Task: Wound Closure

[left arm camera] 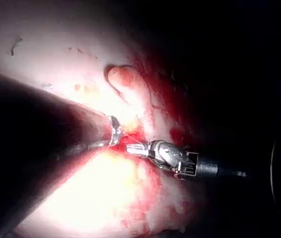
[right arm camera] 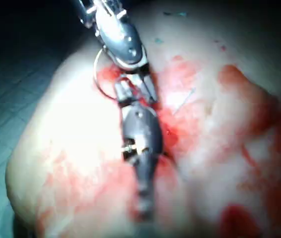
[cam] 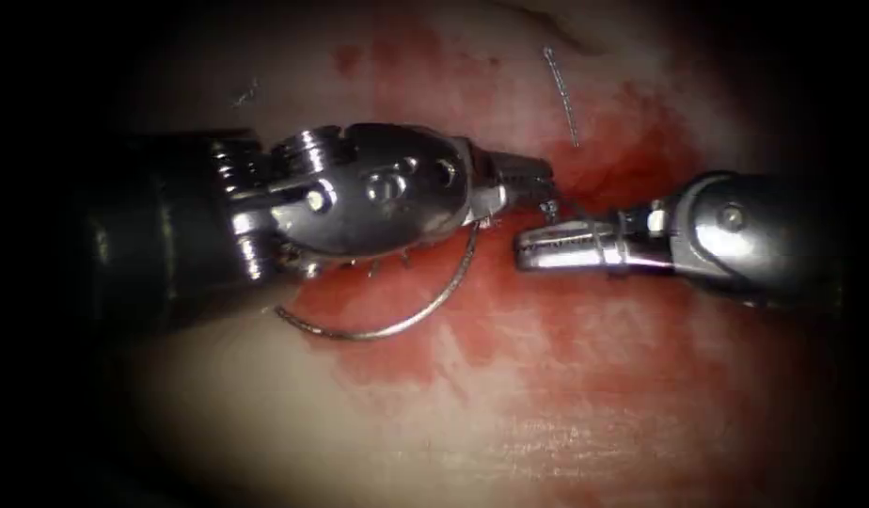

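The curved needle point(cam: 387, 329) hangs below the left tool, held in its jaws. Its upper end runs into that tool's jaws, and its other end hangs at the lower left. The left tool's jaws point(cam: 527, 177) look shut, with a short bit of thread point(cam: 548, 208) at their tip. It reaches down to the right tool's jaws point(cam: 533, 252), which lie shut just below, pointing left. I cannot tell whether the right jaws pinch anything. The right wrist view shows both jaw sets side by side point(right arm camera: 122, 91) point(right arm camera: 148, 90) and the needle's arc point(right arm camera: 97, 79).
A loose cut piece of thread point(cam: 564, 94) lies on the tissue above and to the right of the tools. Red fluid point(cam: 641, 160) stains the tissue around the tool tips and below them. In the left wrist view the right tool point(left arm camera: 170, 154) meets the left tool's tip point(left arm camera: 114, 130).
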Motion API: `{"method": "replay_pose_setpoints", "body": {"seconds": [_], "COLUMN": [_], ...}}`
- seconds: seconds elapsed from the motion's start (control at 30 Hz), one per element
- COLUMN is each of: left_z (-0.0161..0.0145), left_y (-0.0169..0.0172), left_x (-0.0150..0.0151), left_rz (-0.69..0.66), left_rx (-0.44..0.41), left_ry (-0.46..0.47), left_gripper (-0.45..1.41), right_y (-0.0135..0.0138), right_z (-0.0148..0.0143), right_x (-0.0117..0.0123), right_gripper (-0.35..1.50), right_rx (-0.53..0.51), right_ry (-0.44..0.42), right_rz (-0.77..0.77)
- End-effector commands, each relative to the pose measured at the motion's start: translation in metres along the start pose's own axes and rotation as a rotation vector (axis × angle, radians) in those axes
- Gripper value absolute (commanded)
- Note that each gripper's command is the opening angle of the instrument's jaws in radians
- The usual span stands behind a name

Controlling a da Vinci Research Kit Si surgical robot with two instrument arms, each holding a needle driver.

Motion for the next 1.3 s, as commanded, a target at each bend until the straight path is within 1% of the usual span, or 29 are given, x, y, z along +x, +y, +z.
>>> {"method": "replay_pose_setpoints", "body": {"seconds": [0.03, 0.07, 0.1, 0.27, 0.57, 0.6, 0.67, 0.83, 0.87, 0.93, 1.0, 1.03, 1.1, 1.17, 1.3], "left_z": [0.0008, 0.0008, 0.0007, 0.0005, 0.0013, 0.0014, 0.0015, 0.0014, 0.0013, 0.0011, 0.0011, 0.0012, 0.0015, 0.0017, 0.0018], "left_y": [-0.0003, -0.0002, -0.0001, 0.0007, 0.0016, 0.0016, 0.0014, 0.0006, 0.0003, -0.0001, -0.0004, -0.0006, -0.0006, -0.0006, -0.0003], "left_x": [0.0005, 0.0005, 0.0006, 0.0008, 0.0016, 0.0018, 0.0018, 0.0021, 0.0022, 0.0024, 0.0026, 0.0027, 0.0027, 0.0026, 0.0023], "left_rz": [0.0, -0.001, -0.001, -0.001, -0.005, -0.018, -0.025, -0.052, -0.066, -0.076, -0.084, -0.085, -0.085, -0.09, -0.086], "left_rx": [-0.003, -0.003, -0.004, -0.005, -0.011, -0.011, -0.011, -0.008, -0.007, -0.001, -0.003, -0.003, -0.005, -0.006, -0.007], "left_ry": [0.006, 0.006, 0.006, 0.006, 0.014, 0.014, 0.015, 0.013, 0.012, 0.007, 0.005, -0.002, -0.01, -0.015, -0.021], "left_gripper": [-0.35, -0.35, -0.35, -0.35, -0.35, -0.35, -0.35, -0.35, -0.35, -0.35, -0.35, -0.35, -0.35, -0.35, -0.35], "right_y": [0.0004, 0.0006, 0.0012, 0.0024, 0.0033, 0.0037, 0.0042, 0.0053, 0.0057, 0.006, 0.0062, 0.0063, 0.0063, 0.0063, 0.0061], "right_z": [0.0007, 0.0005, -0.0002, -0.0015, -0.0015, -0.0014, -0.0015, -0.0015, -0.0014, -0.0012, -0.001, -0.0007, -0.0003, -0.0001, 0.0], "right_x": [-0.0004, -0.0004, -0.0004, -0.0008, -0.0009, -0.001, -0.0008, -0.0003, -0.0002, -0.0002, -0.0002, -0.0002, -0.0003, -0.0003, -0.0007], "right_gripper": [-0.35, -0.35, -0.35, -0.35, -0.35, -0.35, -0.35, 0.24, 0.44, 0.64, 0.74, 0.86, 0.96, 0.99, 0.99], "right_rx": [-0.018, -0.029, -0.075, -0.163, -0.264, -0.294, -0.319, -0.384, -0.407, -0.424, -0.441, -0.45, -0.47, -0.481, -0.501], "right_ry": [0.007, 0.019, 0.031, 0.023, 0.04, 0.046, 0.047, 0.048, 0.042, 0.038, 0.034, 0.032, 0.021, 0.016, -0.005], "right_rz": [0.011, 0.015, 0.015, 0.027, 0.089, 0.113, 0.122, 0.13, 0.133, 0.134, 0.136, 0.136, 0.136, 0.137, 0.138]}}
